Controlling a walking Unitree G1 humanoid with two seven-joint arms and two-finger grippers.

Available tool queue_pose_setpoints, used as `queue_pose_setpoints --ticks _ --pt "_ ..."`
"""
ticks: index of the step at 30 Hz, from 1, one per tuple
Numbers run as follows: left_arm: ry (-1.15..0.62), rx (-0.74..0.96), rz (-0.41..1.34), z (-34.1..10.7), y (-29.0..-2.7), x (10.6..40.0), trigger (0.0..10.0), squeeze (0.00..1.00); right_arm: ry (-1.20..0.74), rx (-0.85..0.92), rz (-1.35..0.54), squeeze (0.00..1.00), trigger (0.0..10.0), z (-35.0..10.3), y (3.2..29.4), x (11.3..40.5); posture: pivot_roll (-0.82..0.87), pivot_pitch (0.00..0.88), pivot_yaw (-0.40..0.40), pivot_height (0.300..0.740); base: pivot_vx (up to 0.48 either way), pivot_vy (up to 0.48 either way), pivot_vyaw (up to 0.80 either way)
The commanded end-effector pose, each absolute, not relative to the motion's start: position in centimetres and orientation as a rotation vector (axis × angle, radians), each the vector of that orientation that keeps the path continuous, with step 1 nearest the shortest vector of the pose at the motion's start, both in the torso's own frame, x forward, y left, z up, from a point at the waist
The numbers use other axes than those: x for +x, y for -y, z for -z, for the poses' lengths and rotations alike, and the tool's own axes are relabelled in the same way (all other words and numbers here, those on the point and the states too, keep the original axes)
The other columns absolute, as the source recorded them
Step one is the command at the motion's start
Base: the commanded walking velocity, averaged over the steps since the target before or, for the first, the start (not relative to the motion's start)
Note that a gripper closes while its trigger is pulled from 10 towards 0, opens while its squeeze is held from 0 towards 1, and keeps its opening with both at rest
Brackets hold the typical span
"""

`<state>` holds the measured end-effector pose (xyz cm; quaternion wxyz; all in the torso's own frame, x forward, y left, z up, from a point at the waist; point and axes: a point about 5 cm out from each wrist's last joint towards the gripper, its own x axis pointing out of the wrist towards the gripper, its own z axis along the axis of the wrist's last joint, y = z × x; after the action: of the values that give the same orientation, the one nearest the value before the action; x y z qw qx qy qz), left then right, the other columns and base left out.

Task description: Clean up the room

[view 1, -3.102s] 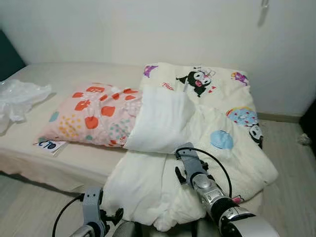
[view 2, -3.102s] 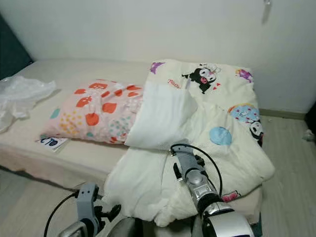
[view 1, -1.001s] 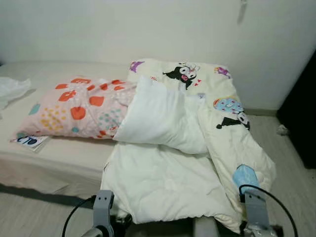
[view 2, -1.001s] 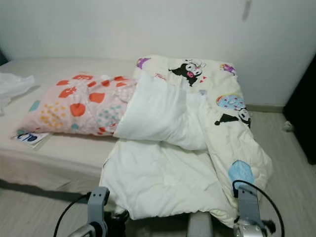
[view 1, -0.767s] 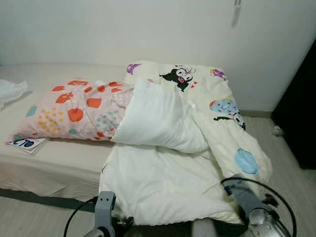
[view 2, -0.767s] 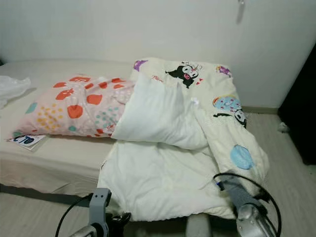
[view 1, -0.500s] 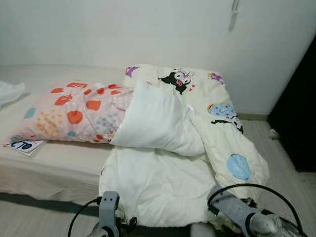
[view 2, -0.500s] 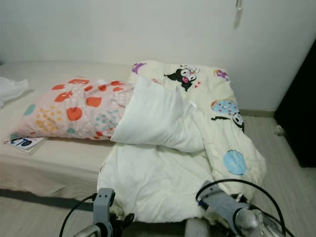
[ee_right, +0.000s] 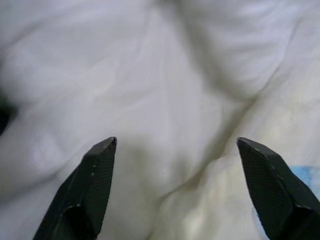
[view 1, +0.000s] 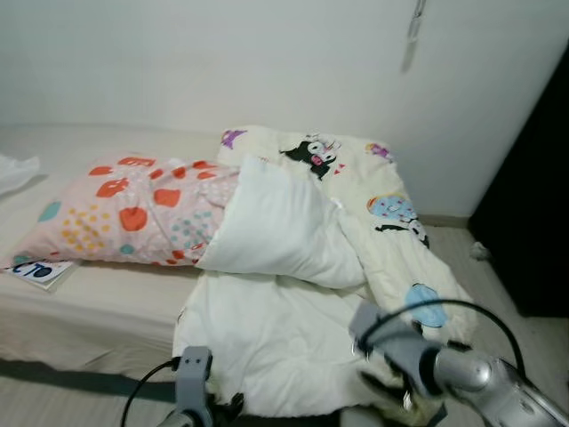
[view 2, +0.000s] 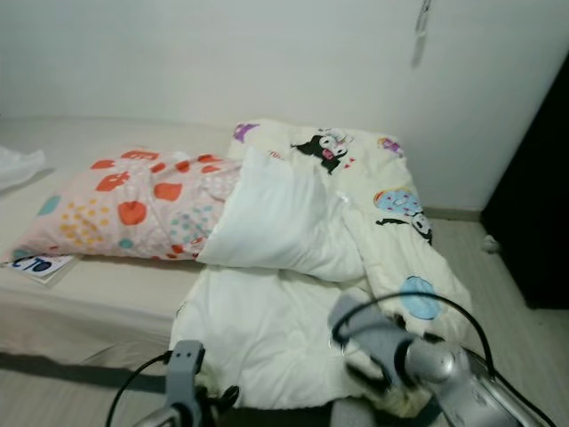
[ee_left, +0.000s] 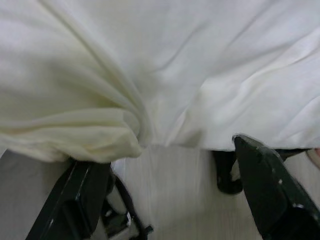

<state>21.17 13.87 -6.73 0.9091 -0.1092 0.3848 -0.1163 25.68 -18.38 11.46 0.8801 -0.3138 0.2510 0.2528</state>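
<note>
A cream quilt [view 1: 382, 191] with cartoon prints lies crumpled on the right end of the bed [view 1: 98, 307]. Its white underside [view 1: 276, 329] is folded open and hangs over the front edge. A pink pillow [view 1: 133, 213] with red shapes lies to its left. My right gripper [ee_right: 176, 142] is open, its fingers spread wide just above the white quilt cloth. In the eye views it is blurred over the quilt's front right corner [view 1: 378, 338]. My left gripper [ee_left: 160, 155] is open and low, under the hanging quilt edge and above the floor, with nothing between its fingers.
A printed booklet [view 1: 36, 269] lies at the bed's front edge by the pillow. A white plastic bag [view 1: 13, 169] sits at the far left. A dark opening [view 1: 533, 205] stands to the right, with a small scrap [view 1: 480, 251] on the floor beside it.
The camera has turned a little to the right. My right arm has swung from the lower right edge leftward and up over the quilt's front corner. The left gripper stays low.
</note>
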Motion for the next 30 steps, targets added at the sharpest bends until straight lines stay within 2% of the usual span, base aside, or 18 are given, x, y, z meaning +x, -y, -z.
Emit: queue_pose_setpoints --ticks 1,3,4,6,8,15,18,21,23,27,30 --pt "-0.816 -0.213 0.243 7.0 -14.0 20.8 10.0 0.00 -0.482 -0.591 -0.416 0.00 10.0 -10.9 19.3 27.3 -0.21 0.016 0.061 0.560 0.000 0.000 0.00" --pt "-0.816 -0.213 0.243 7.0 -14.0 20.8 10.0 0.00 -0.482 -0.591 -0.416 0.00 10.0 -10.9 19.3 27.3 -0.21 0.016 0.061 0.560 0.000 0.000 0.00" --pt "-0.819 -0.210 0.255 7.0 -13.8 20.7 10.0 0.00 -0.452 -0.498 -0.420 0.00 10.0 -10.4 18.6 28.1 -0.21 0.030 0.066 0.560 0.000 0.000 0.00" --pt "-0.819 -0.210 0.255 7.0 -13.8 20.7 10.0 0.00 -0.452 -0.498 -0.420 0.00 10.0 -10.4 18.6 28.1 -0.21 0.030 0.066 0.560 0.000 0.000 0.00" --pt "-0.809 -0.188 0.299 6.9 -13.3 20.8 10.0 0.00 -0.473 -0.272 -0.465 0.00 10.0 -7.0 16.1 29.1 -0.18 0.050 0.055 0.560 0.000 0.000 0.00" --pt "-0.803 -0.186 0.290 7.0 -13.9 20.5 10.0 0.00 -0.598 -0.226 -0.405 0.00 10.0 -2.9 15.2 28.7 -0.14 0.071 0.055 0.560 0.000 0.000 0.00" --pt "-0.806 -0.186 0.289 7.1 -14.0 20.3 10.0 0.00 -0.659 -0.232 -0.291 0.00 10.0 -1.3 16.4 28.3 -0.13 0.075 0.059 0.560 0.000 0.000 0.00" --pt "-0.813 -0.180 0.293 7.3 -14.2 20.0 10.0 0.00 -0.684 -0.237 -0.103 0.00 10.0 -0.2 18.9 28.2 -0.12 0.079 0.065 0.560 0.000 0.000 0.00" --pt "-0.813 -0.180 0.293 7.3 -14.2 20.0 10.0 0.00 -0.684 -0.237 -0.103 0.00 10.0 -0.2 18.9 28.2 -0.12 0.079 0.065 0.560 0.000 0.000 0.00" --pt "-0.810 -0.177 0.293 7.2 -14.4 20.1 10.0 0.00 -0.653 -0.325 0.224 0.00 10.0 -1.0 24.8 27.7 -0.13 0.080 0.068 0.560 0.000 0.000 0.00" --pt "-0.805 -0.175 0.294 7.0 -14.4 20.4 10.0 0.00 -0.635 -0.301 0.354 0.00 10.0 -1.4 27.3 27.1 -0.13 0.080 0.068 0.560 0.000 0.000 0.00"
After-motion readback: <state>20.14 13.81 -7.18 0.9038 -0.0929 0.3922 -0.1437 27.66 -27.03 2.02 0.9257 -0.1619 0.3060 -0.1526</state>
